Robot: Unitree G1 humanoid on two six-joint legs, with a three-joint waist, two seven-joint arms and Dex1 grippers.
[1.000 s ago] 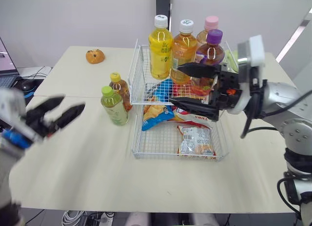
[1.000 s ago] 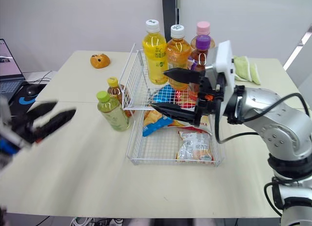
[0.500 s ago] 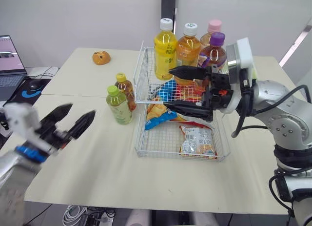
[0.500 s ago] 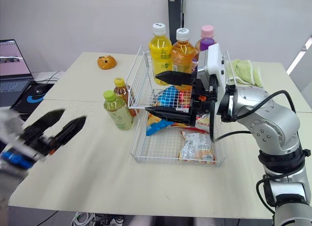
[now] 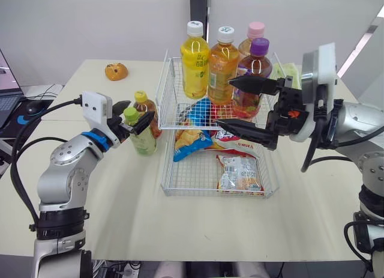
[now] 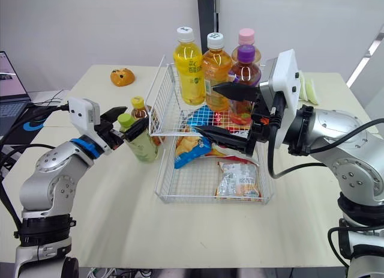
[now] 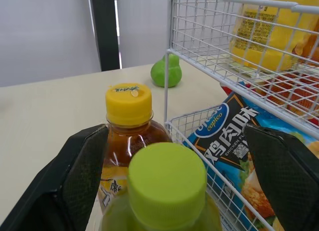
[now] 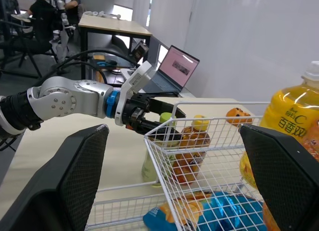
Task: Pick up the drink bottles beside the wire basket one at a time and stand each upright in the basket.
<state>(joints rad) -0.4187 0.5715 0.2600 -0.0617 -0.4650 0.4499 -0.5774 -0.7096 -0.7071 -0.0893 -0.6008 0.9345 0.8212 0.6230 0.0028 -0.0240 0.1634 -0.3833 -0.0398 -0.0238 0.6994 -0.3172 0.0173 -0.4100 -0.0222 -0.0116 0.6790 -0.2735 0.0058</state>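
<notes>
Beside the wire basket [image 5: 213, 192] stand two bottles: a green-capped one [image 5: 138, 134] and, just behind it, a yellow-capped tea bottle [image 5: 150, 110]. My left gripper [image 5: 132, 115] is open, with a finger on each side of the green cap [image 7: 167, 183] and a gap to both. The yellow-capped bottle [image 7: 128, 111] stands just beyond the fingertips. My right gripper [image 5: 224, 102] hangs open above the basket's middle, holding nothing. Several bottles stand upright at the basket's far end, among them a yellow one [image 5: 195, 62] and a purple-capped one [image 5: 255, 71].
Snack bags [image 5: 240, 173] lie on the basket's floor. An orange bun-like object [image 5: 116, 69] sits on the table at the far left. A green cloth [image 6: 307, 86] lies behind the basket on the right. A laptop [image 8: 174, 71] stands off the table's left side.
My left arm has swung in from the front left up to the green-capped bottle, its open fingers now straddling the cap. The right gripper stays open over the basket.
</notes>
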